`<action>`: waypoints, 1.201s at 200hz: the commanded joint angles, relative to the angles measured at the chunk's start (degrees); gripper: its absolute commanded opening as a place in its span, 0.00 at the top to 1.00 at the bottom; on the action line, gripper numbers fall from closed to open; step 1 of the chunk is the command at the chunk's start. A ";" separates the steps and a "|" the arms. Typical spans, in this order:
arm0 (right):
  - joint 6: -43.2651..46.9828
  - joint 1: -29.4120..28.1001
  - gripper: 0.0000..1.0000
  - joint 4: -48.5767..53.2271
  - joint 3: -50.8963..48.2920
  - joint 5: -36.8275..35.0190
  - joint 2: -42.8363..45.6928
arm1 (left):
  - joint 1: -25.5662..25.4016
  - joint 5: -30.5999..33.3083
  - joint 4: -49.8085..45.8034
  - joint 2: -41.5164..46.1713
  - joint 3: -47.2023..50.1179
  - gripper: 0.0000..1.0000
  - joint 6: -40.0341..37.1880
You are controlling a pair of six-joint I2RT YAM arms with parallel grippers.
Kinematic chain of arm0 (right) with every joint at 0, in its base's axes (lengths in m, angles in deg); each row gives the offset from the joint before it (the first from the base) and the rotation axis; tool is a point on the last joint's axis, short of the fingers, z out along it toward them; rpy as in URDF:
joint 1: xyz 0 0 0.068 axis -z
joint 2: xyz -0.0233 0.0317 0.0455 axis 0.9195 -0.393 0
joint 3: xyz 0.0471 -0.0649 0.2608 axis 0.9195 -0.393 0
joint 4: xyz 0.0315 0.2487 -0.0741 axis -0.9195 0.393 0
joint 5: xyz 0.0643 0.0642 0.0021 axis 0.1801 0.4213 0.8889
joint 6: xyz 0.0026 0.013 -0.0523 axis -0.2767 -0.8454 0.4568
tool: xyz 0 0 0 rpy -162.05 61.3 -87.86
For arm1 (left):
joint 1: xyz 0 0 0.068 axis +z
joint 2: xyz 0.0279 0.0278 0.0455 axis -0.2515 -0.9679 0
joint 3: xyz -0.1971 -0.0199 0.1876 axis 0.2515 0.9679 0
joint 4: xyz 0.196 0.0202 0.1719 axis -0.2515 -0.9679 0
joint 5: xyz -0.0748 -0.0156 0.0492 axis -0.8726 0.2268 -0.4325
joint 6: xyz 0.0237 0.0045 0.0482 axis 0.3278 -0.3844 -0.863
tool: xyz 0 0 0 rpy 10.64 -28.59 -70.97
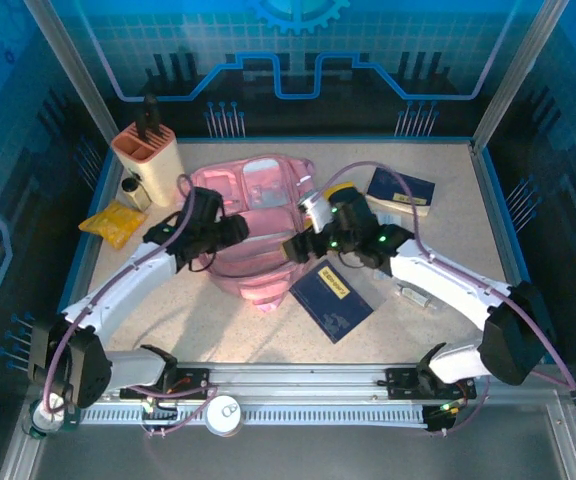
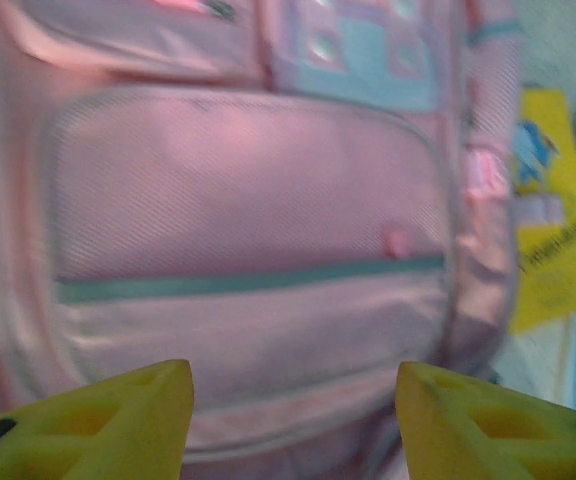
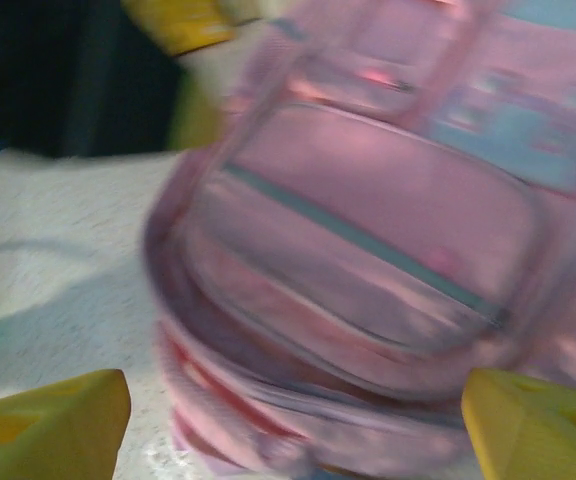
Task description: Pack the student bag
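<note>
Grip of left gripper (image 2: 293, 420): fingers stand partly apart, nothing between them.
Grip of right gripper (image 3: 298, 420): fingers stand wide apart, nothing held.
Contact: whether either gripper touches the fabric, I cannot tell.
Axis of student bag (image 1: 258, 190): long axis runs from the side of the arm bases toward the far wall; front pockets face up.
Place of student bag: between the two grippers, left gripper over its left edge, right gripper at its right edge; zipped pocket just ahead of both pairs of fingertips.
Beside right gripper: flat yellow booklet (image 1: 320, 205) on far side, dark blue book (image 1: 331, 298) on near side.
Beyond left gripper: yellow packet (image 1: 113, 222), well apart to its left.
</note>
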 commanded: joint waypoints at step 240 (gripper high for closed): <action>-25.43 18.20 0.57 1.55 -10.37 -3.84 -19.40 | -18.61 14.01 1.97 -41.75 -25.22 0.58 7.86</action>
